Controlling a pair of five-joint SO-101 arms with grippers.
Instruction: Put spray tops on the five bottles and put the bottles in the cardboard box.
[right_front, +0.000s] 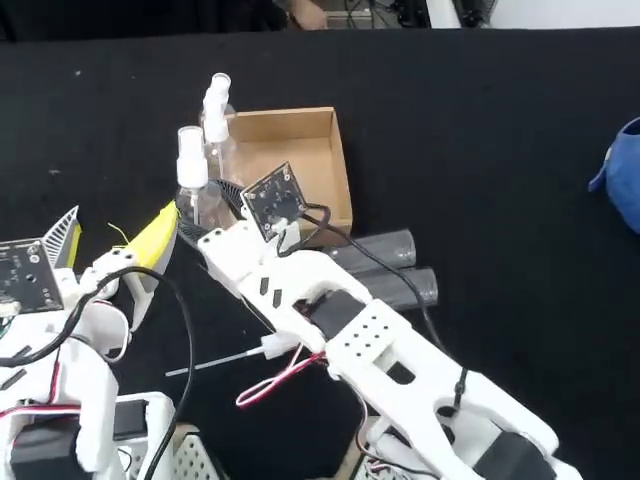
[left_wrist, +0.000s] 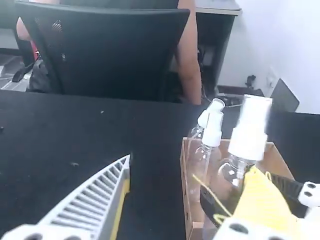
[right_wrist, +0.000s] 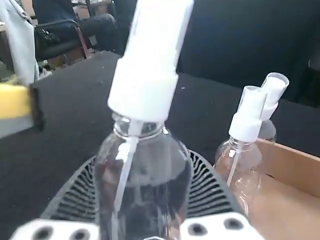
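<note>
Black table (right_front: 480, 120) across the whole scene, dark cloth from edge to edge. The cardboard box (right_front: 341, 170) sits on it, open side up, and that's our marker. Just off the box's near right corner, two clear bottles lie on their sides, one (right_front: 385, 250) closer to the box, the other (right_front: 410, 288) tight alongside it on the far side from the box, both uncapped. Nearer the arms' side of the table from the box, a loose spray top (right_front: 272, 347) lies flat, its thin tube stretched out along the cloth. Well off to the right of the box, at the table's edge, a blue object (right_front: 625, 180).
</note>
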